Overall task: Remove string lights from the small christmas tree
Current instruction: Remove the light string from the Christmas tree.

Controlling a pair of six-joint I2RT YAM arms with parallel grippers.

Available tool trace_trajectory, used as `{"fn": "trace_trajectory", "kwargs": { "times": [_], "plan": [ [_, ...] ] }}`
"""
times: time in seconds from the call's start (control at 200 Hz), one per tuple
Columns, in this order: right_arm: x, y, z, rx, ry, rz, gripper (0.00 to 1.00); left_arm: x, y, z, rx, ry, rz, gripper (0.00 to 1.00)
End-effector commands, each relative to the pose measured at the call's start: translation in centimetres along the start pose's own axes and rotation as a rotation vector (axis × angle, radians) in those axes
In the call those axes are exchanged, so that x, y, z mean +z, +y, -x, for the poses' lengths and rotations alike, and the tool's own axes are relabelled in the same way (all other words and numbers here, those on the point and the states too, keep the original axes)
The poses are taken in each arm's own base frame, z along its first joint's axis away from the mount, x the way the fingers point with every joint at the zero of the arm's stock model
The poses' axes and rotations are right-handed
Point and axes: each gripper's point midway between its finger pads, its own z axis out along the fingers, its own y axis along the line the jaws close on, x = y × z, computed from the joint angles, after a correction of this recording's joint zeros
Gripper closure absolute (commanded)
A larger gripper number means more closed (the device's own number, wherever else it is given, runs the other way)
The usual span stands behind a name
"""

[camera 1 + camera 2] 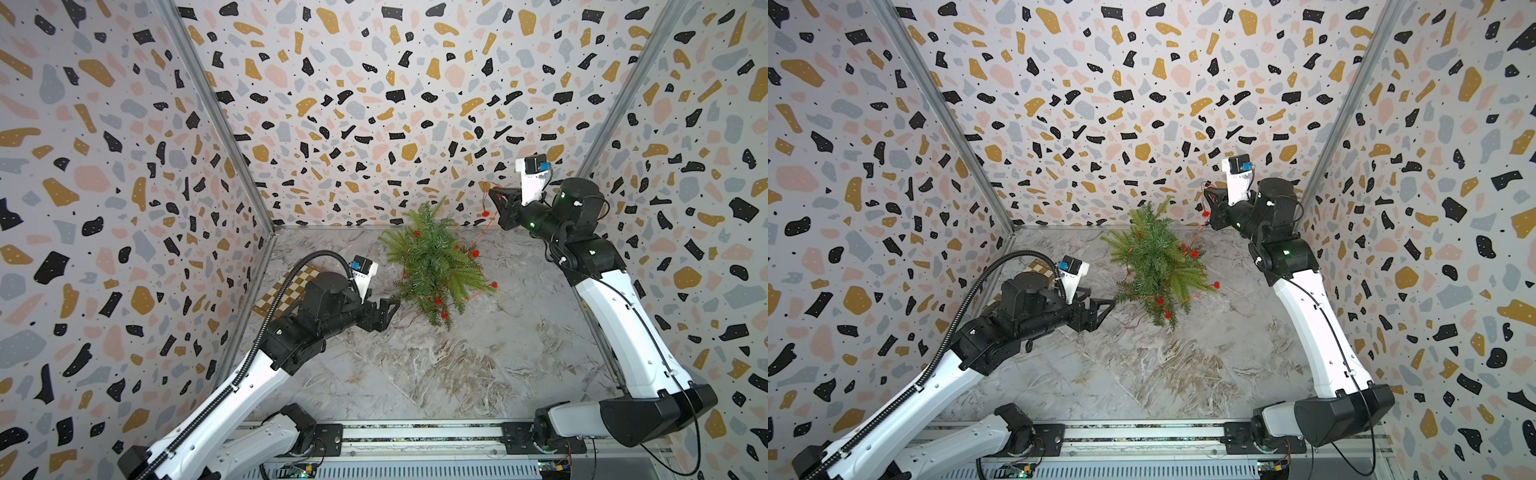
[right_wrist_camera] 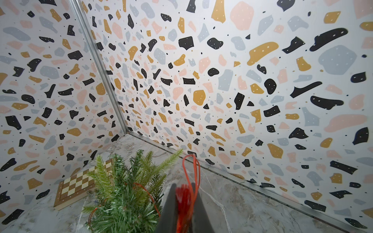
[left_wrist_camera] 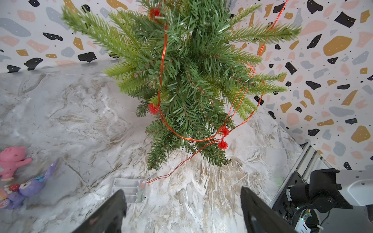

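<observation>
One small christmas tree, one run of string lights looped through it. Left gripper gapes, empty; right gripper clamps the string lights. Two toys, one chessboard.

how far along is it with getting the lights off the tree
Partly done. One stretch of the string lights is lifted clear, pinched in the shut right hand. The rest loops through the tree with several red bulbs. Its clear box lies by the open left hand, not yet picked up.
</observation>
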Motion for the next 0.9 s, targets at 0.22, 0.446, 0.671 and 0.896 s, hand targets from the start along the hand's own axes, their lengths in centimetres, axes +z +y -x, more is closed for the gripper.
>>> {"fn": "trace_trajectory", "kwargs": {
  "times": [0.22,0.446,0.671,0.896],
  "plan": [
    [-1.1,0.2,-0.3,0.026,0.027,-0.034,1.00,-1.5,-1.2,3.4,0.024,-0.095,-0.034,0.07],
    [-2.8,0.8,-0.3,0.024,0.029,-0.046,1.00,-1.5,-1.4,4.1,0.012,-0.097,-0.036,0.01],
    [-4.9,1.8,-0.8,0.032,0.038,-0.041,1.00,-2.0,-2.9,4.2,-0.017,-0.108,-0.119,0.01],
    [-6.3,2.8,-1.6,0.056,0.051,-0.031,1.00,-2.5,-3.2,3.8,-0.019,-0.100,-0.139,0.01]
  ]
}}
